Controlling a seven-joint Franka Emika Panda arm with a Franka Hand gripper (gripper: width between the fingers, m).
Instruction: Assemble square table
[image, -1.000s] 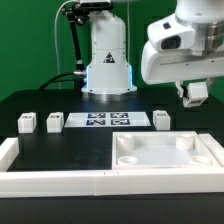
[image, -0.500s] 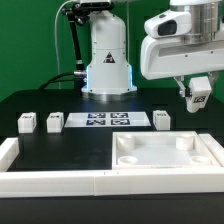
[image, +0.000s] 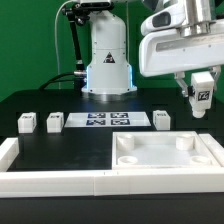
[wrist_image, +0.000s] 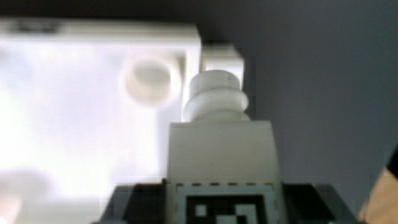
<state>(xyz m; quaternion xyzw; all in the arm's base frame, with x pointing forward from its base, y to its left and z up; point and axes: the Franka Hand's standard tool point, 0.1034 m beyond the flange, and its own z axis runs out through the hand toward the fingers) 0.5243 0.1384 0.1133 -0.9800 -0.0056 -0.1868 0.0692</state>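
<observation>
- The gripper is clamped on one table leg. Its jaws sit at a middling width on the leg's tagged white block, and the wrist view shows the leg sticking out ahead of them, knobbed end first.
- Over the last second the arm has carried this leg a little higher and further toward the exterior view's right. It now hangs in the air above the far corner of the square table top on that side, well clear of it.
- I read this as the carry phase: the leg is off the table and is being lined up for a socket, but it is not yet lowered or seated.
- In the wrist view a round corner socket of the top lies beneath and to one side of the leg's tip. I judge that some alignment is still needed.
- Table top: one, lying rim-up near the front on the exterior view's right, with no leg fitted that I can see.
- Legs: four in all. One is held and three stand loose behind the top: two well off toward the exterior view's left, and one just behind its far edge.
- Marker board: one, flat behind the top, between the loose legs.
- Border rails: several, running along the front and at both the left and right sides.
</observation>
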